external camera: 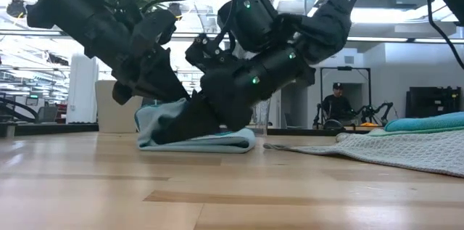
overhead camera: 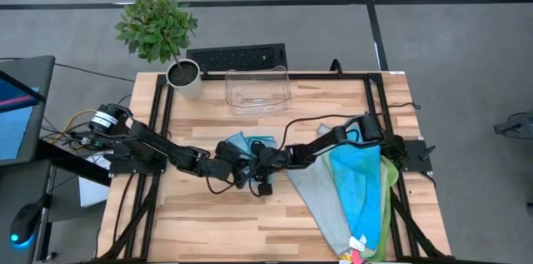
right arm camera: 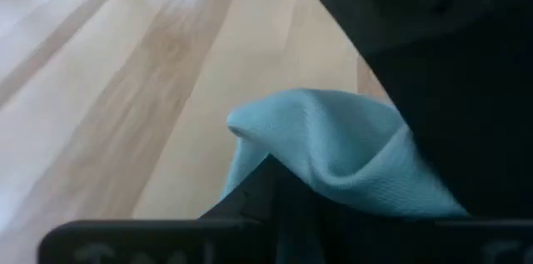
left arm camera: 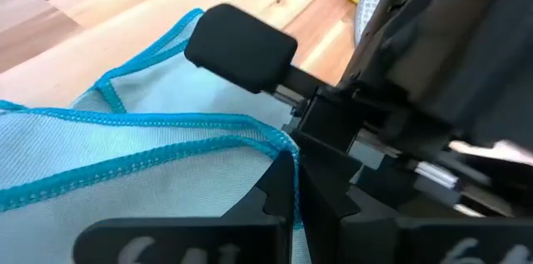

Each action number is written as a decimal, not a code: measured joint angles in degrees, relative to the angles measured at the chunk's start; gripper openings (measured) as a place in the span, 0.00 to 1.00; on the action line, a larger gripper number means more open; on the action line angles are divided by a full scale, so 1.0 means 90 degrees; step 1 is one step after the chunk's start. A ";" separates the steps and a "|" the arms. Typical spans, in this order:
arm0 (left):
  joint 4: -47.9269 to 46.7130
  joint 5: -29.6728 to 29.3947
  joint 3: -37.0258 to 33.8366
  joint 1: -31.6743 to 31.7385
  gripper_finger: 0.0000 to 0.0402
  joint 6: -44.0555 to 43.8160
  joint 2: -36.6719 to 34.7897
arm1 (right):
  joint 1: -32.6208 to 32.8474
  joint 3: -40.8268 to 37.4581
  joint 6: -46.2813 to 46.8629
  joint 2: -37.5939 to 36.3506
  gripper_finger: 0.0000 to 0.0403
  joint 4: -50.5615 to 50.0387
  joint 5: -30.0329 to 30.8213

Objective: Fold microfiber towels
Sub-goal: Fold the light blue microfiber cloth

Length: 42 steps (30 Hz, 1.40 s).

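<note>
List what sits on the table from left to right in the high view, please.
Potted plant → light blue towel under both tools → clear plastic bin → grey towel → teal towel → lime green towel.

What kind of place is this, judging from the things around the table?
Probably a robotics lab or open workshop. The low view shows a large hall with ceiling lights, a seated person beside another robot arm rig. The high view shows a keyboard, a potted plant and a laptop.
</note>
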 joint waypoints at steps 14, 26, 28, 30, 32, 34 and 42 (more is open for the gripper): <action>0.0089 -0.0024 0.0005 0.0000 0.00 0.0359 -0.0002 | 0.0175 -0.0250 0.0324 -0.1236 0.36 -0.1664 0.0167; 0.0430 0.0124 0.0095 0.0007 0.00 0.0787 -0.0002 | 0.0939 -0.2399 0.0882 -0.1757 0.18 0.0716 0.2314; 0.0428 0.0126 0.0153 0.0007 0.00 0.0838 -0.0002 | 0.0928 -0.2363 0.1011 -0.1551 0.15 0.0808 0.2315; 0.0424 0.0177 0.0194 0.0007 0.00 0.0858 -0.0002 | 0.0928 -0.2311 0.1100 -0.1262 0.13 0.0783 0.2308; 0.0420 0.0250 0.0225 0.0007 0.00 0.0860 -0.0002 | 0.0940 -0.2270 0.1137 -0.1140 0.11 0.0800 0.2321; 0.0416 0.0401 0.0228 0.0015 0.00 0.0860 -0.0002 | 0.0942 -0.2205 0.1168 -0.1000 0.09 0.0910 0.2339; 0.0445 0.0986 0.0429 0.0201 0.00 0.0906 0.0313 | 0.0928 -0.2057 0.1133 -0.0932 0.05 0.0825 0.2281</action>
